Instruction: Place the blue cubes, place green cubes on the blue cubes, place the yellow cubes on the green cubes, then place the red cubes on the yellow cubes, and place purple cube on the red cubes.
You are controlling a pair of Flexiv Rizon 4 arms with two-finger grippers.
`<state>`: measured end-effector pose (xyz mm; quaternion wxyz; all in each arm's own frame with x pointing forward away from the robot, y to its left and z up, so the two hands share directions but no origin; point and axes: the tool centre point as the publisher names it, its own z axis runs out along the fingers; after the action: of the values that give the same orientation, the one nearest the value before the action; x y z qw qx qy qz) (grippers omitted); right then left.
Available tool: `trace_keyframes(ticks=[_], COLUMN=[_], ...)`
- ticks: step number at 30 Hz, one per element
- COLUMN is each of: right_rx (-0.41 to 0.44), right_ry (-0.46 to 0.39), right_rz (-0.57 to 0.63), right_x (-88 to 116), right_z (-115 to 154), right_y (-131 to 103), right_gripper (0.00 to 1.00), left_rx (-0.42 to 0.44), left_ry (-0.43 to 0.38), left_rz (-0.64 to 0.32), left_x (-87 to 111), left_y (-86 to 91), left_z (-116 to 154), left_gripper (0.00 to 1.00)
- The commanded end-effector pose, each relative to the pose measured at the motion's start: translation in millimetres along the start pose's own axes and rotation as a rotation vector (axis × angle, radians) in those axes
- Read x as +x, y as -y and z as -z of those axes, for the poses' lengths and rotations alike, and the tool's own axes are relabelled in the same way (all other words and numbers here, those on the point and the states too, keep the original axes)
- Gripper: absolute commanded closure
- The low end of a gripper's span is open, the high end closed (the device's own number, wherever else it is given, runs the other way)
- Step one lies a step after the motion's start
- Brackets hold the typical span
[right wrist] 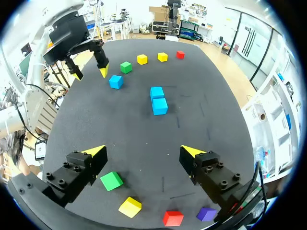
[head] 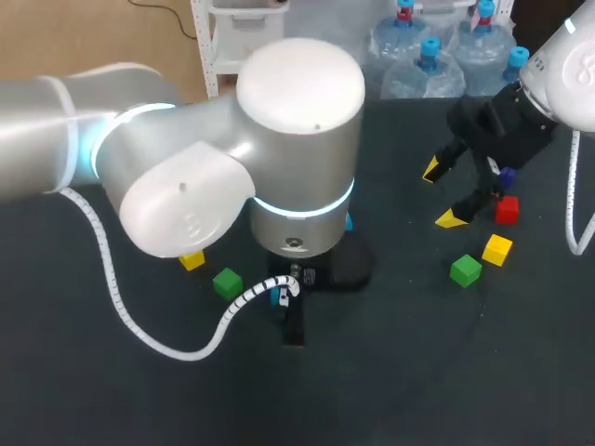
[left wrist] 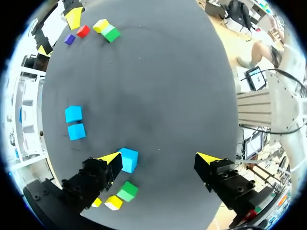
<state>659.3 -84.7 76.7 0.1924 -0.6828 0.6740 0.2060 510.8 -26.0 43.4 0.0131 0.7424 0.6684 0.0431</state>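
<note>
Head view: your left arm [head: 186,177] fills the middle of the desk [head: 418,381] and hides its own pincer; your right pincer [head: 443,196] hangs released, nothing between its tips; the red cube [head: 506,210] lies just beside it, the purple cube [head: 507,175] shows partly behind it, and the yellow cube [head: 497,249] and green cube [head: 466,270] sit near it, closer to you; the second green cube [head: 227,282] and second yellow cube [head: 192,261] lie well apart from the right pincer, beyond the left arm.

Left wrist view: your left pincer [left wrist: 159,158] is released; the lone blue cube [left wrist: 128,159] sits inside its gap, just beside one finger [left wrist: 108,162], and you cannot tell whether they touch; the blue pair [left wrist: 75,122], two cubes side by side, lies between this pincer and the right pincer.

Right wrist view: the right pincer stands released and empty; green, yellow, red and purple cubes lie under it; the blue pair is ahead of it; farther off the lone blue cube lies by the left pincer; the third yellow cube [right wrist: 162,56] and second red cube [right wrist: 180,54] lie well apart from the right pincer.
</note>
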Motion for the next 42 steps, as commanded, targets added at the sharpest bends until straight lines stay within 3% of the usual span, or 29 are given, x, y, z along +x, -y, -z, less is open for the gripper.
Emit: trace_keyframes(ticks=[1,5,20,28,42], right_rx=[0.002,0.002,0.002,0.002,0.002], right_ry=[0.0,0.0,0.0,0.0,0.0], right_rz=[0.0,0.0,0.0,0.0,0.0], right_x=[0,0,0,0,0], right_z=[0,0,0,0,0], right_y=[0,0,0,0,0], right_gripper=[0.0,0.0,0.0,0.0,0.0], left_rx=[0.02,0.045,0.06,0.053,0.08], left_ry=[0.022,0.071,0.045,0.05,0.047], left_rz=[-0.019,-0.003,0.003,0.012,0.034], left_x=[0.5,7.4,10.9,11.2,25.1], left_y=[-6.1,-8.3,-16.8,-29.7,-36.8], left_z=[-2,-12,-28,-33,-43], left_gripper=[0.0,0.0,0.0,0.0,0.0])
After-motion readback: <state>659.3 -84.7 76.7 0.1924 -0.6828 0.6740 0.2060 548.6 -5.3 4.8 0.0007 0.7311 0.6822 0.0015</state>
